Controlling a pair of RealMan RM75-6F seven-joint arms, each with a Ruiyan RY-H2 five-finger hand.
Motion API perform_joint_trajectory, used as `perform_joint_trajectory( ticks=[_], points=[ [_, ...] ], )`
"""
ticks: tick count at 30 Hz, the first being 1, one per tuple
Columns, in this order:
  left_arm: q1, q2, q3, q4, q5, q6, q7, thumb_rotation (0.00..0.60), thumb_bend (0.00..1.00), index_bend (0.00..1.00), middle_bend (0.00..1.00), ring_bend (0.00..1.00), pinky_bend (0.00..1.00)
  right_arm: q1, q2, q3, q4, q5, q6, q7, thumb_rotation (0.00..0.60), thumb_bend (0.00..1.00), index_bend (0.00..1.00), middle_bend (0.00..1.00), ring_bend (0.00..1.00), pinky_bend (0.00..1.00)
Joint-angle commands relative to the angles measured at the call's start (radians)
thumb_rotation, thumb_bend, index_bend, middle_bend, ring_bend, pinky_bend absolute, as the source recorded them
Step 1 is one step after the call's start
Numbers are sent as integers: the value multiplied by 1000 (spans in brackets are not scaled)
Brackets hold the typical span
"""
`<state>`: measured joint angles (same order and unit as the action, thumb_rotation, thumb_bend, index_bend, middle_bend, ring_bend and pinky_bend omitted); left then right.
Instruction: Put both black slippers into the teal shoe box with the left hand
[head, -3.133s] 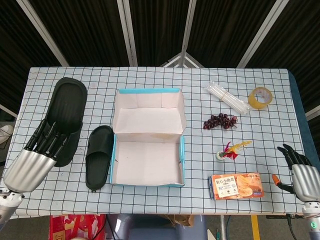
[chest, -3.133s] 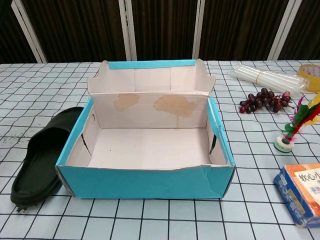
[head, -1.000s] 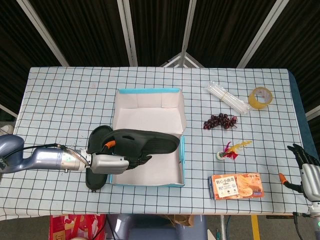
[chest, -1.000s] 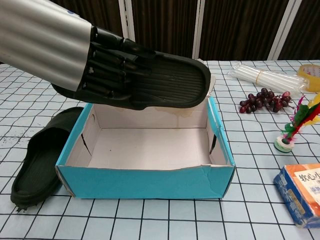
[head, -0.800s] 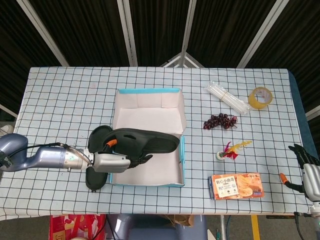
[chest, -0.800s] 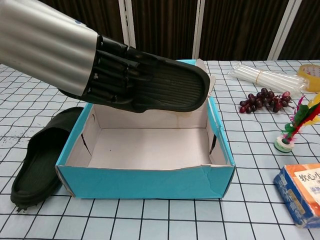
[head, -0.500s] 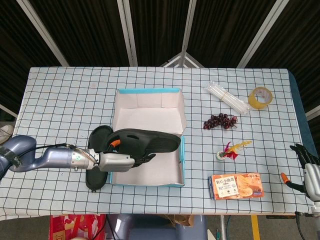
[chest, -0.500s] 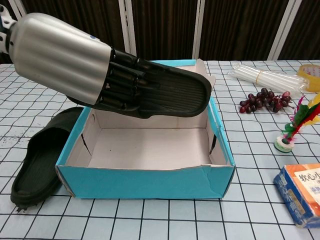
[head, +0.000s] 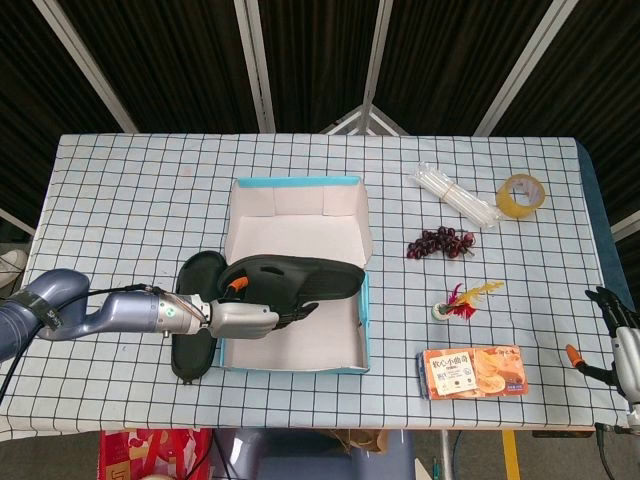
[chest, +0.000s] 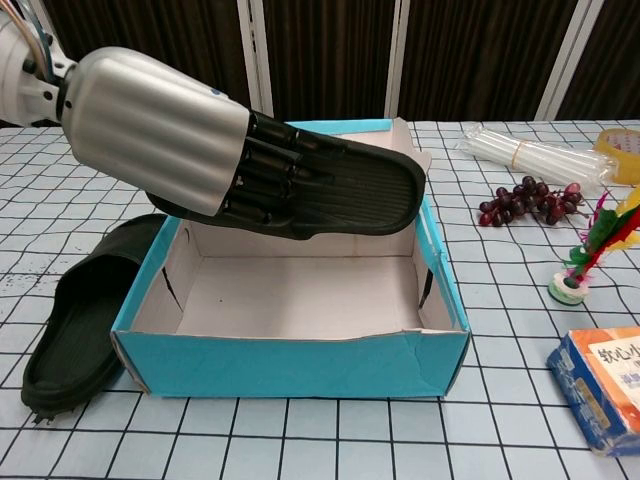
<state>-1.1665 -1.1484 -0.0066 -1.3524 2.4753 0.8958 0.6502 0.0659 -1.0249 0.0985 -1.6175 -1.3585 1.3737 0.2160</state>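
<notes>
Black slipper (chest: 350, 185) above the teal shoe box (chest: 300, 365), sole-down, gripped in the left hand (chest: 200, 150).

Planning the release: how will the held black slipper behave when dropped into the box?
Probably fairly stiff: the held slipper juts unsupported past the left robot hand without drooping. Likely light. Its toe overhangs the teal shoe box wall, so it may catch.

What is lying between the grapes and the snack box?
The feathered shuttlecock lies between the grapes and the snack box, clearest in the head view.
</notes>
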Motion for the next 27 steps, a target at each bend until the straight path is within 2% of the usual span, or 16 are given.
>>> perform_joint_trajectory(
  ticks=[1, 7, 15, 27],
  points=[
    [-6, -17, 10, 16, -9, -3, 1, 600, 526, 465, 536, 70, 28, 1, -1, 0, 3, 2, -3, 2, 600, 308, 152, 113, 181, 191],
    [-11, -50, 23, 49, -24, 3, 6, 600, 527, 493, 547, 70, 28, 1, -2, 3, 7, 8, -7, 4, 600, 308, 152, 113, 181, 191],
    [-23, -46, 24, 60, -49, 16, 18, 600, 528, 503, 550, 70, 28, 2, -5, 3, 7, 8, -10, 1, 600, 308, 152, 113, 182, 191],
    [-25, -84, 64, 87, -68, 50, 10, 600, 528, 502, 549, 70, 28, 2, -5, 4, 3, 8, -9, -7, 600, 308, 152, 113, 181, 191]
  ],
)
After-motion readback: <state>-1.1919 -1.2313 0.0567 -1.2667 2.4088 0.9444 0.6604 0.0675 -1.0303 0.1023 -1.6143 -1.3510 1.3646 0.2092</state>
